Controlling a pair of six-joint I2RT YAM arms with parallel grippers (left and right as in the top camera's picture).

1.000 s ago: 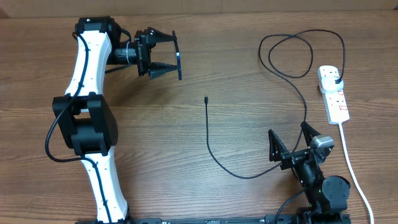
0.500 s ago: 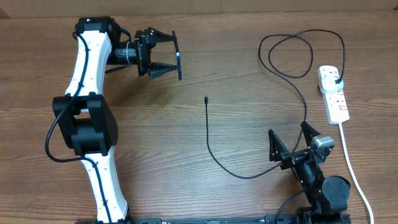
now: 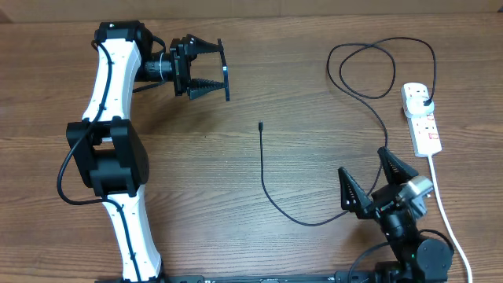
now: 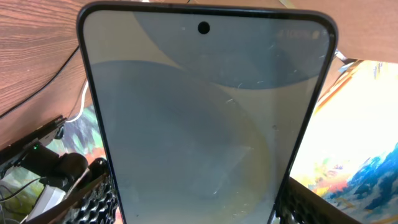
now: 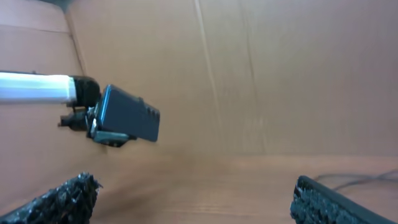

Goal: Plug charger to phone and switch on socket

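No legible text anywhere from here. Faint marks near top corner of grey-screened dark-edged smartphone (image 4: 205,124), too blurred to read. Red markings on white oblong power strip (image 3: 427,134), too small to read.

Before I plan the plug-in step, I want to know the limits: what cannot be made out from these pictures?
- Port of the phone: left wrist view, bottom edge cuts off its lower end; overhead, it is edge-on in the left pincer.
- Switch state of the socket: overhead, too small.
- Tip of the charger: overhead, too small; the phone fills the left wrist view; the right wrist view does not show it.
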